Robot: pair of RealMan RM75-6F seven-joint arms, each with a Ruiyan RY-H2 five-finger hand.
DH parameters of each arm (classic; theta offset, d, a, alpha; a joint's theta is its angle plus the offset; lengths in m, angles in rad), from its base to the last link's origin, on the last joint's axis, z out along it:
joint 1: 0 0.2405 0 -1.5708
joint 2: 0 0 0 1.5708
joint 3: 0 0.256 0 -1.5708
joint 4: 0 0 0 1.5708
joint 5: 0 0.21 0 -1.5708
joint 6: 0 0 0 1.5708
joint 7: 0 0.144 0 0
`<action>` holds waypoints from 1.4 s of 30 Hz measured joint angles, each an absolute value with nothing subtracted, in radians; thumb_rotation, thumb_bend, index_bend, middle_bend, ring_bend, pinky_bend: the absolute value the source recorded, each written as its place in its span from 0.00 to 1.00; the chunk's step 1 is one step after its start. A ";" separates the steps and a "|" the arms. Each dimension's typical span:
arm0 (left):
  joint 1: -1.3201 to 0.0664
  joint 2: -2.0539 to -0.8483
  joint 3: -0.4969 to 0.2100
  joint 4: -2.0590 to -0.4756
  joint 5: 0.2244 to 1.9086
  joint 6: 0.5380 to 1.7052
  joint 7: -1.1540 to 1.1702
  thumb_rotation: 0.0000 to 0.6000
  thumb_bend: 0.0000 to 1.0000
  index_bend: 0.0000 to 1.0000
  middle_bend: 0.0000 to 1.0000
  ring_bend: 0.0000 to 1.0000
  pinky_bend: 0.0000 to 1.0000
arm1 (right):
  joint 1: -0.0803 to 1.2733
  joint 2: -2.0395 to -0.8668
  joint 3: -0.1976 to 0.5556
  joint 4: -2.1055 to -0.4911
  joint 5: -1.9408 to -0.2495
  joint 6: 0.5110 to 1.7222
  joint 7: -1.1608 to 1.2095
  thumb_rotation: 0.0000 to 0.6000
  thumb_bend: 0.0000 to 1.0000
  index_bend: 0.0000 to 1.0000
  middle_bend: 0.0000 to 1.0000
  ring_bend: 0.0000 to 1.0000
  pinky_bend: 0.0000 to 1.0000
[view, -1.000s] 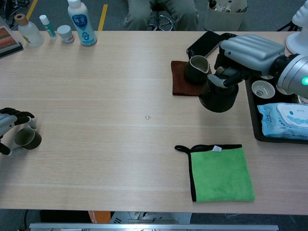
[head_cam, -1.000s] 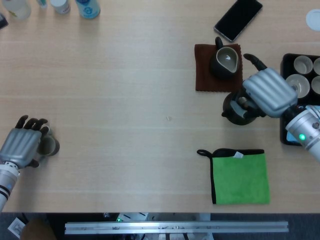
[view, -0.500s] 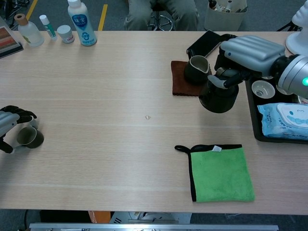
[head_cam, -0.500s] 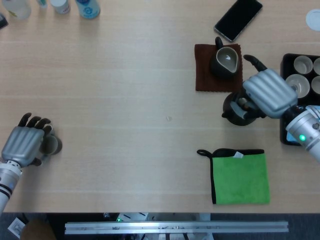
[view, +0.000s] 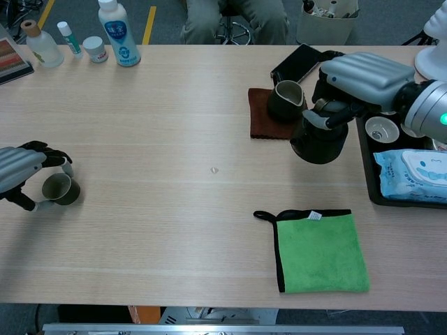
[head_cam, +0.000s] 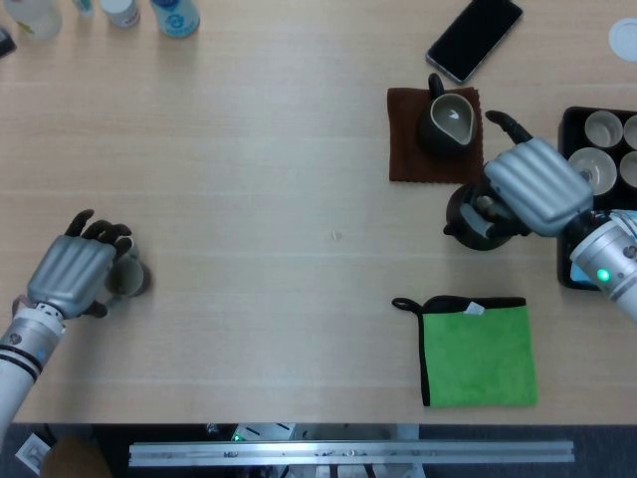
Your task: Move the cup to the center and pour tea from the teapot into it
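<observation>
A: Two ribbed metallic hands were engaged; what did the left hand hold?
B: It gripped the small round dark cup near the pale woodgrain table's left edge.
A: And the right hand?
B: It clasped the squat, glossy black teapot beside the brown cloth.

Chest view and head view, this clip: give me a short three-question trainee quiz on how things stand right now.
1. True or false: the left robot hand holds the cup.
2. Which lies nearest the table's front edge? A) green cloth B) phone C) brown mat
3. Fill in: the right robot hand grips the ____.

Key
1. True: its fingers wrap the cup at the table's left side.
2. A: the phone and brown mat lie toward the far side.
3. teapot, the dark pot held in the air just in front of the brown mat, beside the black tray.
</observation>
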State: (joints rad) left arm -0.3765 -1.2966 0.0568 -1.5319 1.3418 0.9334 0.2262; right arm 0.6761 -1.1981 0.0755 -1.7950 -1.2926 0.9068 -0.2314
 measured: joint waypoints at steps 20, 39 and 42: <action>-0.562 -1.322 -0.035 -1.693 1.237 0.815 0.371 1.00 0.31 0.46 0.19 0.15 0.03 | 0.667 -1.157 0.082 -1.836 -1.323 0.927 -0.212 0.74 0.44 1.00 0.96 0.88 0.02; -0.729 -1.480 -0.062 -1.674 1.035 0.776 0.538 1.00 0.31 0.47 0.19 0.15 0.03 | 0.653 -1.117 0.080 -1.862 -1.338 0.941 -0.203 0.74 0.44 1.00 0.96 0.88 0.02; -0.746 -1.504 -0.060 -1.655 1.012 0.781 0.559 1.00 0.31 0.47 0.19 0.15 0.03 | 0.650 -1.114 0.079 -1.863 -1.340 0.941 -0.200 0.74 0.44 1.00 0.96 0.88 0.02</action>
State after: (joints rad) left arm -0.7461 -1.5036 -0.0596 -1.6552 1.0116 0.7807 0.5587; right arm 0.6503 -1.1141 0.0794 -1.8628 -1.3403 0.9414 -0.2003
